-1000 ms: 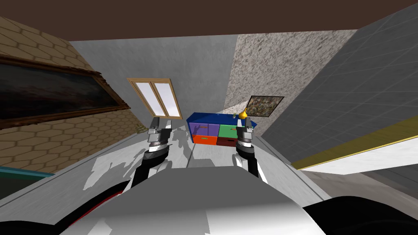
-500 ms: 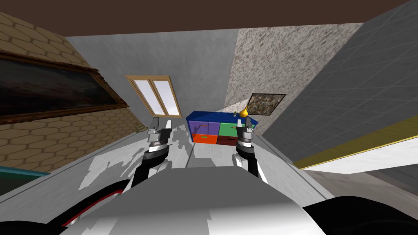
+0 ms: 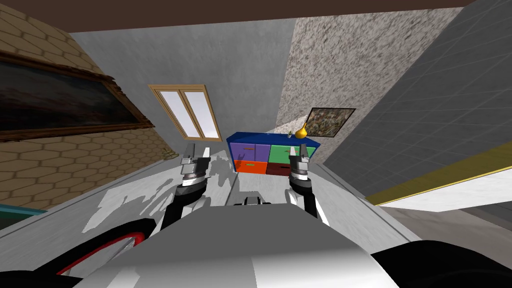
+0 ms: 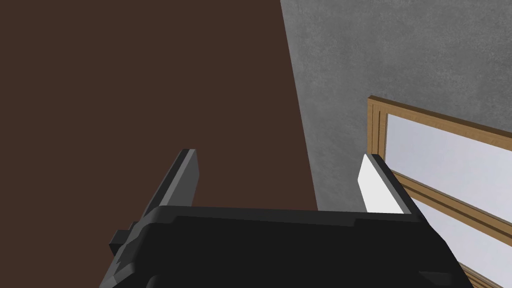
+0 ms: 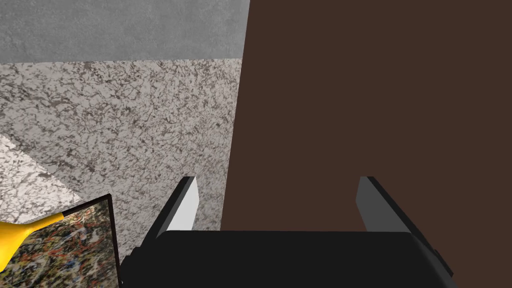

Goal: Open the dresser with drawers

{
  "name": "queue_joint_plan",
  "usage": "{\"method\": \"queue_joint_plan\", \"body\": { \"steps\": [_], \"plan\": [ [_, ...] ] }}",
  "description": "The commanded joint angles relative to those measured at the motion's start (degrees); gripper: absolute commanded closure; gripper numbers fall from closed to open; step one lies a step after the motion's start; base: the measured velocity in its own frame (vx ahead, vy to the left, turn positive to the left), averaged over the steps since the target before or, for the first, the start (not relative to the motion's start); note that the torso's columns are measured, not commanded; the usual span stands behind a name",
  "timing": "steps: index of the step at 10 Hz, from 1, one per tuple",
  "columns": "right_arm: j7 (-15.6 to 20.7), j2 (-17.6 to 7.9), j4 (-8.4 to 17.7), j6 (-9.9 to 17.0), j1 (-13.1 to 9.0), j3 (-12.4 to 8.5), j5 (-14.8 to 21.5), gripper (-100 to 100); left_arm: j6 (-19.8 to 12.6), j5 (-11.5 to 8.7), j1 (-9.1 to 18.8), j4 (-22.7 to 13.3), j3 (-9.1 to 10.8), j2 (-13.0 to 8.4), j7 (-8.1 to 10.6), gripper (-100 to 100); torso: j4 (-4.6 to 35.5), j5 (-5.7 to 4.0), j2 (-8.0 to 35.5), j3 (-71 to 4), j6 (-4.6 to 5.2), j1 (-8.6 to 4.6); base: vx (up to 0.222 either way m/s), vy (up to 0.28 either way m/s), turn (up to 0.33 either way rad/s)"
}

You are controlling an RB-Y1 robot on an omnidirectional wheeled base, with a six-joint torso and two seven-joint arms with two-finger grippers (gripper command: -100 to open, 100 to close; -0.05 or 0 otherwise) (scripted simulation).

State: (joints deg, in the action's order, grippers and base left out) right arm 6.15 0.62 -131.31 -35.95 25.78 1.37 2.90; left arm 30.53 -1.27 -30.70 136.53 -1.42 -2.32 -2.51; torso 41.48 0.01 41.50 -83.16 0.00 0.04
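The dresser (image 3: pixel 272 152) stands ahead across the floor against the speckled wall. It has a blue frame and top, with purple (image 3: pixel 248 149), green (image 3: pixel 285 152), orange (image 3: pixel 250 166) and dark red (image 3: pixel 277 170) drawer fronts, all flush. My right gripper (image 3: pixel 298 151) is raised in front of me, well short of the dresser's right half; its fingers (image 5: pixel 186 200) stand open with nothing between them. My left gripper (image 3: pixel 197 152) is held up at the same height to the left, also open (image 4: pixel 278 165) and empty.
A yellow vase (image 3: pixel 300 132) and a small plant (image 3: pixel 289 133) sit on the dresser top. A framed picture (image 3: pixel 330 121) hangs behind it, and a window (image 3: pixel 187 111) lies to its left. Pale floor (image 3: pixel 260 182) stretches between me and the dresser.
I have moved a little toward the dresser, and it now looks slightly larger and higher in the head view. Both arms keep the same raised pose.
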Motion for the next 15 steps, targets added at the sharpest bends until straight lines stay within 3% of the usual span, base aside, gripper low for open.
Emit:
{"method": "queue_joint_plan", "body": {
  "steps": [1,4,5,7,12,15],
  "plan": [
    [2.68,-4.49,1.34,-0.59,-0.16,-0.86,0.87,-100,0.0,0.0,0.0,-0.01,0.0,0.0,0.0,0,0.55,0.02,0.51,-1.14,0.0,0.05,0.052,0.058,-0.006],
    [7.53,-8.38,4.13,-1.65,-0.68,-2.77,2.71,-100,0.0,0.0,-0.01,0.0,-0.01,0.01,0.0,0,0.78,0.01,0.71,-1.45,0.0,0.03,0.075,0.082,-0.007],
    [8.2,-8.38,4.13,-1.65,-0.68,-2.77,2.71,-100,0.0,0.0,-0.01,0.0,-0.01,0.01,0.0,0,0.79,-0.01,0.74,-1.43,0.0,-0.02,0.062,0.066,-0.004],
    [11.87,-10.1,6.68,-2.56,-1.15,-4.44,4.33,-100,0.0,0.0,-0.01,-0.01,0.0,0.0,0.0,0,0.82,-0.02,0.84,-1.37,0.0,-0.05,0.079,0.091,-0.008],
    [18.7,-11.11,9.67,-3.62,-1.71,-6.39,6.2,-100,0.0,0.0,-0.01,-0.01,0.0,0.0,0.0,0,0.81,-0.02,0.78,-1.4,0.0,-0.04,0.063,0.079,-0.006],
    [23.79,-11.65,12.98,-4.8,-2.33,-8.56,8.3,-100,0.0,0.0,-0.01,0.0,0.0,0.0,0.0,0,0.8,-0.01,0.77,-1.42,0.0,-0.05,0.077,0.082,-0.006]
  ]
}}
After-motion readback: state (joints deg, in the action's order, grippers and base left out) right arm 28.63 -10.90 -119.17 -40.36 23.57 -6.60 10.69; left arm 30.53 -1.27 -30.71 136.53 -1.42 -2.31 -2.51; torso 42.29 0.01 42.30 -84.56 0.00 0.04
